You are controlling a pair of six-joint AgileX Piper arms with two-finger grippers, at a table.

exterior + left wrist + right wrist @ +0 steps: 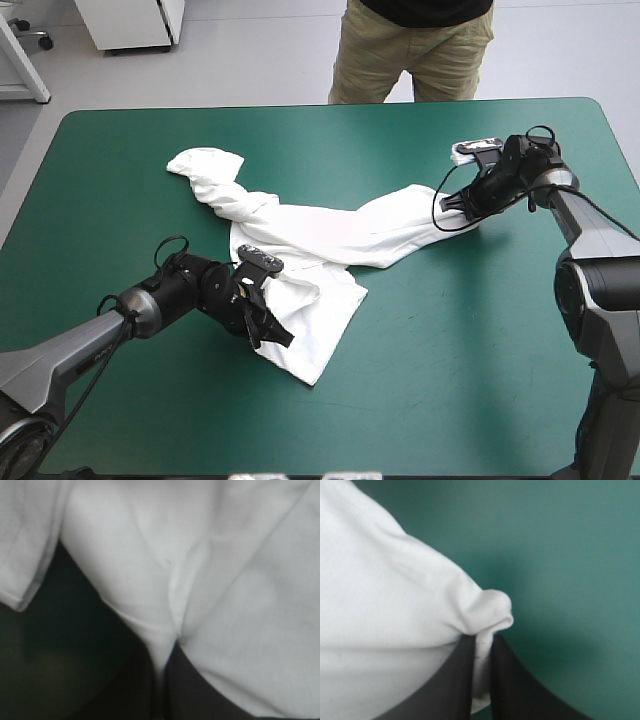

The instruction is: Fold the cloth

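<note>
T-shirt point(320, 235) in left gripper point(268, 322), right gripper point(452, 205)

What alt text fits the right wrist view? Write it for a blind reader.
The right gripper pinches a bunched fold of the white T-shirt, black jaws all but shut on it. The teal-green cover fills the space beside and ahead.

The T-shirt point(320, 235) is matt, creased cloth; the teal-green cover point(450, 350) smooth, matt.

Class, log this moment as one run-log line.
task: fold T-shirt | left gripper: fingers shut on T-shirt | right gripper: fingers shut on T-shirt | T-shirt: unfolded, sprawled on table
</note>
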